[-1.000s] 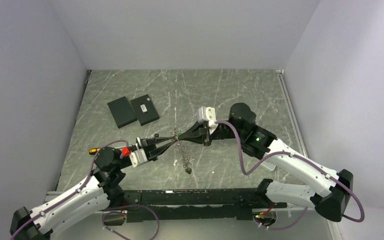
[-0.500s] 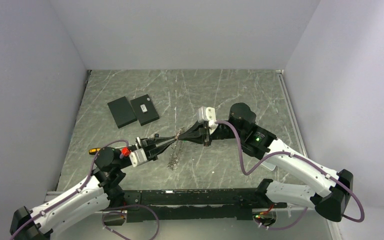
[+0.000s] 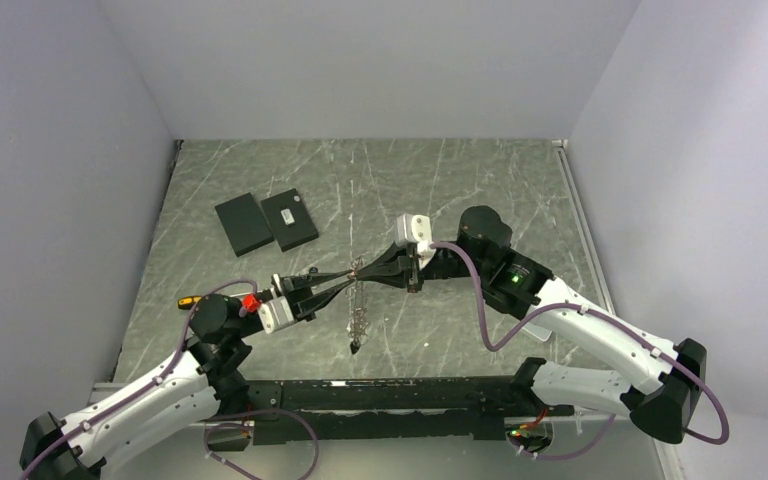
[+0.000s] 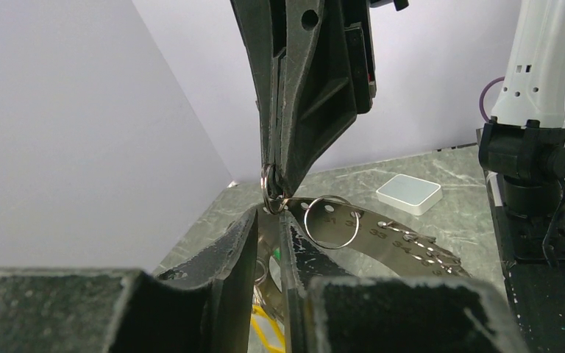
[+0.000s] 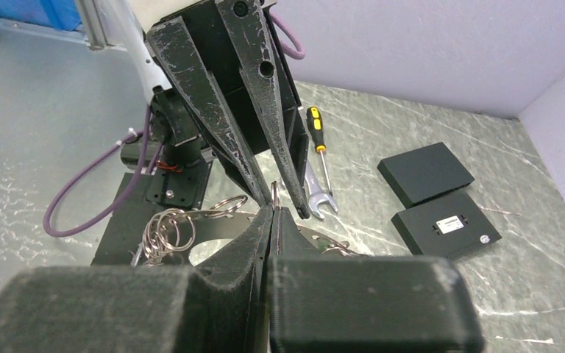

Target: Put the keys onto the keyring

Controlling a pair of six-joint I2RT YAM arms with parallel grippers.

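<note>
Though overhead blurs it, the left-wrist view shows right claw [image 4: 271, 181] clamped on the keyring [image 4: 265, 195] — left claw [image 4: 268, 215], cannot tell.

Tip to tip over the middle of the table [image 3: 460, 170], with the keyring [image 3: 357, 305] between.

From the near left, the left gripper [image 3: 348, 282]; from the right, the right gripper [image 3: 360, 268]. From the meeting point toward the near edge, the metal strip of the keyring. Far left on the table, behind the left gripper, the left plate [image 3: 243, 223], with the right plate [image 3: 290, 219] just beside it. Near left, by the left arm, the screwdriver [image 5: 315, 129] and the wrench [image 5: 316, 193], just beside each other.
</note>
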